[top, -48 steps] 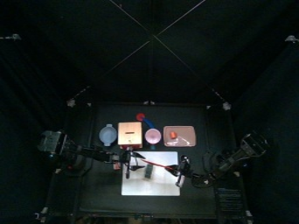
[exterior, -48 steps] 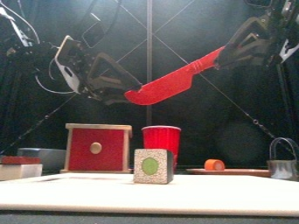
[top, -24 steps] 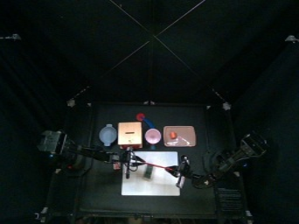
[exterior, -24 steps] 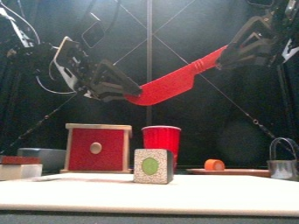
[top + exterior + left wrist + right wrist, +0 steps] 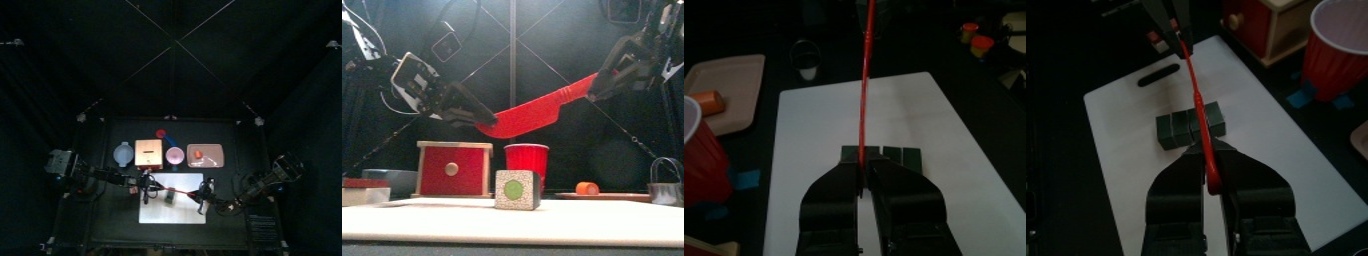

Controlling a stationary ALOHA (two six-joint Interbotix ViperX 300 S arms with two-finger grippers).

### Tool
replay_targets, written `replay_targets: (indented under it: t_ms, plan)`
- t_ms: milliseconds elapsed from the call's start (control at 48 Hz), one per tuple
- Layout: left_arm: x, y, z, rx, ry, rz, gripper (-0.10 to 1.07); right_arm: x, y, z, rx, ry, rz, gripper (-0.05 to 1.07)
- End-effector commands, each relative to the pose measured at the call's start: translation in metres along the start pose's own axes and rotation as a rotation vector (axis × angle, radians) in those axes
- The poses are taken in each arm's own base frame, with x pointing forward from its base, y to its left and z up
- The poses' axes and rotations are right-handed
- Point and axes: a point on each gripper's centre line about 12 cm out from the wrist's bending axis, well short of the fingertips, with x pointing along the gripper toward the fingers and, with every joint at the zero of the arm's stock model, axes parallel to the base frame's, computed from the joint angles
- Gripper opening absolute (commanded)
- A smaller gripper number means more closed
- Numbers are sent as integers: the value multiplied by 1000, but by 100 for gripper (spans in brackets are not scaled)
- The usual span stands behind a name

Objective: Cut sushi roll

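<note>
While both arms are hanging above the white cutting board [image 5: 178, 198], the left gripper [image 5: 867, 178] and the right gripper [image 5: 1212, 172] are each clamping one end of a red knife [image 5: 539, 107], the left jaws on the blade tip and the right jaws on the handle. The knife is spanning the gap between them, sagging toward the left gripper in the front view. Below it, the sushi roll [image 5: 1192, 124] is lying on the board, a dark stubby block showing segment lines, with the blade well clear above.
</note>
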Motion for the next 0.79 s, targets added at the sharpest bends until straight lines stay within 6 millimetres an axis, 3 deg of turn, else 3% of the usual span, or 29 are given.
replay_targets:
  t_ms: [0,479,771]
  plan:
    - [4,2,10,-4,-30,6,42,5,-3,13,57,-7,-11,19]
    - [7,2,-3,-19,31,7,42,39,-13,-14,87,151,-29,17]
    - [13,2,-9,-28,58,13,42,43,-21,-20,104,174,-57,17]
